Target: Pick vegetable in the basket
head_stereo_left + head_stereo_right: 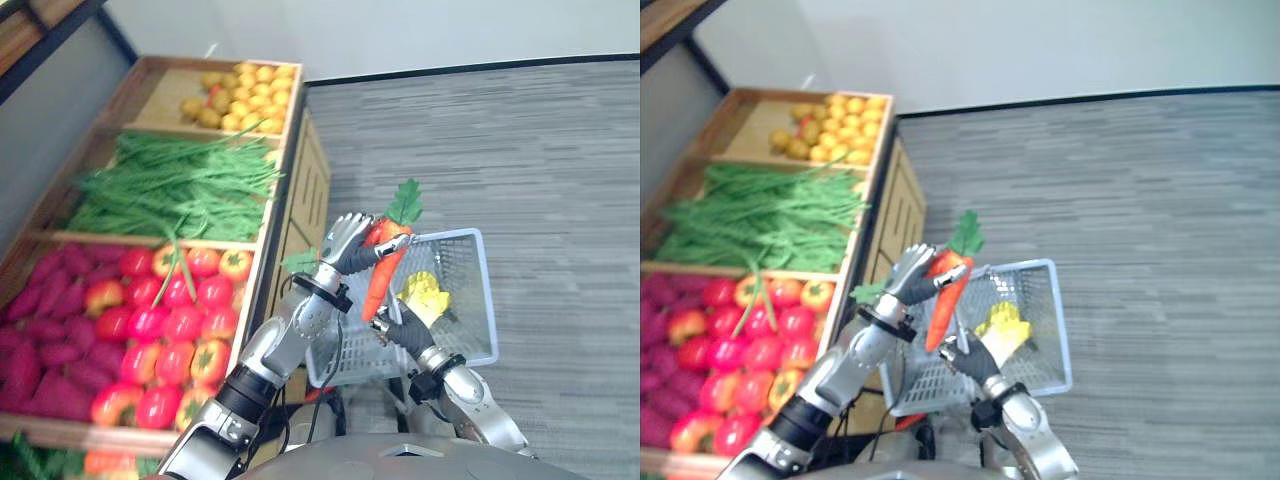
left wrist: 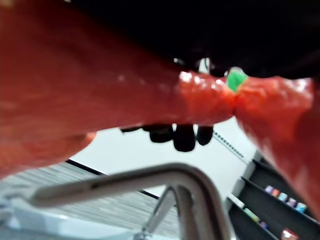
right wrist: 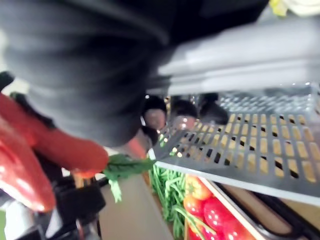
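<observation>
Several bins of tomatoes (image 1: 175,320), green beans (image 1: 170,185) and yellow produce (image 1: 240,95) line the wooden stand (image 1: 305,190) on the left. Just beside it, the grey mesh basket (image 1: 465,330) is up off the floor in the right hand (image 1: 400,325), fingers curled round its handle. Over the basket, the carrot (image 1: 383,265): leafy top up, tip pointing down, clamped in the left hand (image 1: 345,243). One yellow item (image 1: 425,295) lies inside the basket.

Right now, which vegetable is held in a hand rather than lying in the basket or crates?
The orange carrot, gripped by the left hand over the basket; the yellow one lies inside it.
</observation>
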Robot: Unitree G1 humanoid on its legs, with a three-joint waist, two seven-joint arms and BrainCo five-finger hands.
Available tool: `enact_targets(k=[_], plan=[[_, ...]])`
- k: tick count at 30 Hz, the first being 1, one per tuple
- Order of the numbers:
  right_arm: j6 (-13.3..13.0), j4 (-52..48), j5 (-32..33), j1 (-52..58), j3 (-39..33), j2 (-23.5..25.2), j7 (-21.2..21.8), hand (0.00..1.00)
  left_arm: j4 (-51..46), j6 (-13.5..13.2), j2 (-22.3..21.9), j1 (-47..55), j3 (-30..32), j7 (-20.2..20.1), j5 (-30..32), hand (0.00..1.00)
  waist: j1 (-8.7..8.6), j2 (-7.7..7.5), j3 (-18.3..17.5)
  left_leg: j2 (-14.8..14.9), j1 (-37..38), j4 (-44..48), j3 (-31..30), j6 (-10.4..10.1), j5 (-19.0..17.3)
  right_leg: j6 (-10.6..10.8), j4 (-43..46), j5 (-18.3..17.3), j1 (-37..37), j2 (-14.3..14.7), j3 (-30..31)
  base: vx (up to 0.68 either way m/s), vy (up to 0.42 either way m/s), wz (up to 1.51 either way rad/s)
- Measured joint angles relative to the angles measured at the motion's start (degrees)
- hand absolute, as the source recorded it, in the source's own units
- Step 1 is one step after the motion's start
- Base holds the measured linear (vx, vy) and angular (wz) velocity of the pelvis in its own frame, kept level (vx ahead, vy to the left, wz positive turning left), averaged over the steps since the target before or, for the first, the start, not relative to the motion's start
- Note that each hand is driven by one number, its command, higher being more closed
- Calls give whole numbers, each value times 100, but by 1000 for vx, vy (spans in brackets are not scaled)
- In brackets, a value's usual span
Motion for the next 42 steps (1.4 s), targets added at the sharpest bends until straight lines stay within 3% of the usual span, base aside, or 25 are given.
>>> enact_targets(k=[2, 3, 7, 8, 10, 12, 13, 14, 15, 16, 17, 22, 27, 33, 42], plan=[[1, -5, 105, -26, 105, 9, -4, 100, 7, 4, 6, -12, -67, 21, -162, 100, 59, -153, -23, -46, -9, -82, 309, 22, 14, 76, 10, 15, -157, -37, 197, 40, 162, -74], [8, -5, 225, -77, 203, -13, -14, 100, 19, 11, 17, -12, -70, 40, -206, 100, 86, -204, -23, -57, -6, -149, 577, 76, 47, 13, 79, -198, -308, -225, -186, 18, 147, -81], [186, 32, 487, -128, 438, 112, -170, 100, 331, 13, 68, -65, -66, 79, -424, 100, 224, -226, -22, -27, 81, -113, 1093, 220, -13, 21, 508, -289, -462, -1173, -2408, 28, 79, -69], [233, 35, 514, -129, 470, 136, -196, 100, 410, 16, 63, -71, -64, 106, -426, 100, 220, -236, -25, 0, 87, -63, 1171, 189, -33, 82, 533, -147, -465, -1192, -2627, 49, -13, -47], [258, 35, 651, -132, 516, 101, -211, 100, 497, 17, 36, -74, -44, 147, -428, 100, 236, -203, -33, 112, 139, -39, 1325, 54, -120, 41, 434, -42, -441, -993, -2513, 22, -77, -56], [259, 32, 674, -170, 602, 100, -220, 100, 609, 8, 46, -96, 71, 211, -434, 100, 262, -260, -47, 247, 168, -15, 1542, -12, -173, 133, 195, 222, -442, -765, -2282, -34, -76, -83], [259, -27, 706, -171, 699, 98, -218, 100, 724, 38, 72, -145, 162, 258, -435, 100, 290, -375, -114, 286, 128, -19, 1741, -2, -212, 344, -241, 421, -412, -629, -2032, -65, -63, -92], [259, -115, 757, -177, 768, 103, -246, 100, 802, 37, 77, -140, 253, 301, -436, 100, 372, -401, -181, 380, 66, -78, 1882, 42, -273, 523, -728, 317, -337, -586, -2084, -74, -101, -104], [261, -118, 763, -202, 749, 81, -251, 100, 904, 23, 42, -171, 300, 304, -458, 100, 398, -387, -173, 477, 20, -158, 2033, 56, -251, 454, -824, 233, -341, -561, -2332, -35, -63, -70], [272, -117, 768, -187, 755, 45, -262, 100, 982, 40, -13, -183, 279, 301, -524, 100, 353, -460, -181, 467, 24, -165, 2102, 3, -220, 311, -542, 365, -307, -705, -2408, 65, -43, -53], [318, -112, 769, -198, 773, -39, -264, 100, 1088, 52, -71, -132, 311, 314, -527, 100, 383, -540, -184, 419, 82, -126, 2140, -29, -203, 221, -803, 511, -128, -700, -2335, 88, -10, -31], [326, -115, 687, -191, 780, -292, -267, 100, 1246, 233, -243, -67, 422, 463, -513, 100, 359, -425, -195, 432, 162, -112, 2104, -73, -175, 210, -1113, 720, 103, -637, -2357, 12, -8, -4], [171, -254, 383, -165, 637, -226, -254, 100, 1218, 397, -346, -304, 518, 788, -302, 100, 363, -396, -223, 391, 182, -92, 1899, -54, -142, 244, -1147, 741, 222, -712, -2504, -54, 30, 20], [4, -245, -37, 83, 272, -107, -158, 100, 665, 428, -364, -395, 674, 932, -175, 100, 324, -243, -332, 229, 167, -128, 1762, 40, -76, 301, -1152, 775, 263, -854, -2622, -63, 64, 14], [-8, 927, -566, 412, -158, 61, -174, 100, 273, 437, -260, -780, 680, 1010, -105, 100, 219, -228, -470, 12, 190, -330, 1486, 133, 97, 342, -1156, 837, 340, -1094, -2808, -39, 57, 16]])
